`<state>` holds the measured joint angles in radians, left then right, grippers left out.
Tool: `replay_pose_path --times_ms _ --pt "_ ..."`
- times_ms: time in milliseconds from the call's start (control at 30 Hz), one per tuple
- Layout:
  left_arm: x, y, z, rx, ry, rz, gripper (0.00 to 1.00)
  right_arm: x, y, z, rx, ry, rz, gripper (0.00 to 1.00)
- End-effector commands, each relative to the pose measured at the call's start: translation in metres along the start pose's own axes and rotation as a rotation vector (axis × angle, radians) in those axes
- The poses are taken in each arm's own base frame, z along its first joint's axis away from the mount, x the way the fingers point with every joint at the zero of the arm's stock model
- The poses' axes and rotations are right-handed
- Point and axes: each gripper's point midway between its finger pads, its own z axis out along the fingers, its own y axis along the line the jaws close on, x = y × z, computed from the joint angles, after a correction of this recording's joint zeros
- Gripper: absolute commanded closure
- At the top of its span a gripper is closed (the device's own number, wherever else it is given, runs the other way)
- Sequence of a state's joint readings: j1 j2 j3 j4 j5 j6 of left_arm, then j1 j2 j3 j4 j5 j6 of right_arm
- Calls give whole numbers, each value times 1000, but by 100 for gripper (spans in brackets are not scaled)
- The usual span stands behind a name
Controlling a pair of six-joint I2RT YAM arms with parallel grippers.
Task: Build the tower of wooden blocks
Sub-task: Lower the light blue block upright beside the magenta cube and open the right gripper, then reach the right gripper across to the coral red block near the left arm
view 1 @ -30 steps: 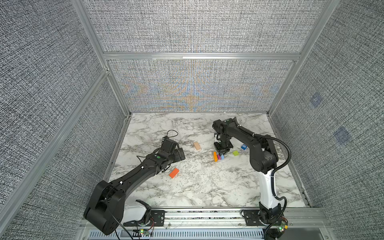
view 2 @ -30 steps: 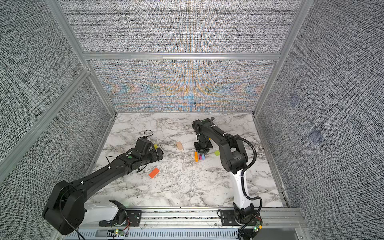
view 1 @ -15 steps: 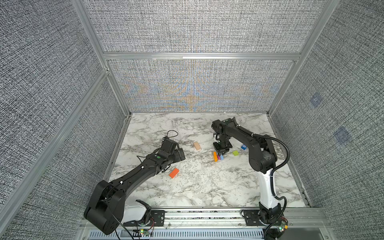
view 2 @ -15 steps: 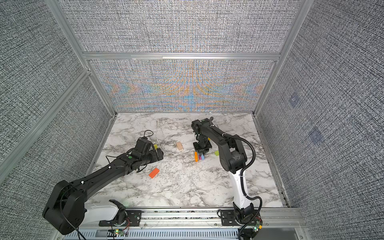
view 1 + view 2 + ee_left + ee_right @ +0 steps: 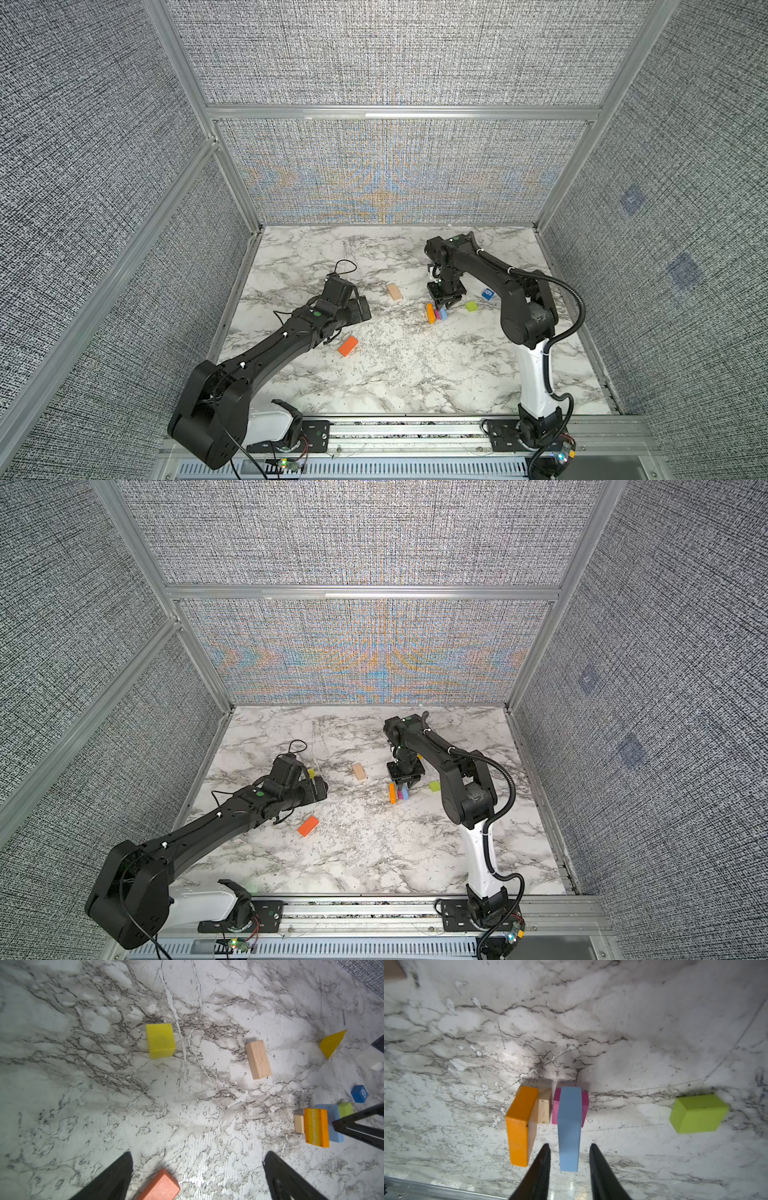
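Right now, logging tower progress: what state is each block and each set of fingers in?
Left fingers: open, empty.
Right fingers: open, straddling blue bar.
Blue bar: upright, not gripped.
Orange bar: upright.
Magenta block: under blue bar.
Small wood block: under orange bar.
Green block: loose.
Yellow cube: loose.
Yellow wedge: loose.
Numbered cube: loose.
Wood bar: flat, loose.
Lone orange block: flat, loose.
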<state>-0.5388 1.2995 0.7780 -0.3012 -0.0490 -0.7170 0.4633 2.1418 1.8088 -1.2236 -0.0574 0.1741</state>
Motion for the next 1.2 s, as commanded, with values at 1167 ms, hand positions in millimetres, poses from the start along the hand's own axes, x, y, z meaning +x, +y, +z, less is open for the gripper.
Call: replay_pose_path --times_ms 1167 --pt "-1 76 -145 -301 -86 -33 1 28 79 -84 -140 -481 -244 31"
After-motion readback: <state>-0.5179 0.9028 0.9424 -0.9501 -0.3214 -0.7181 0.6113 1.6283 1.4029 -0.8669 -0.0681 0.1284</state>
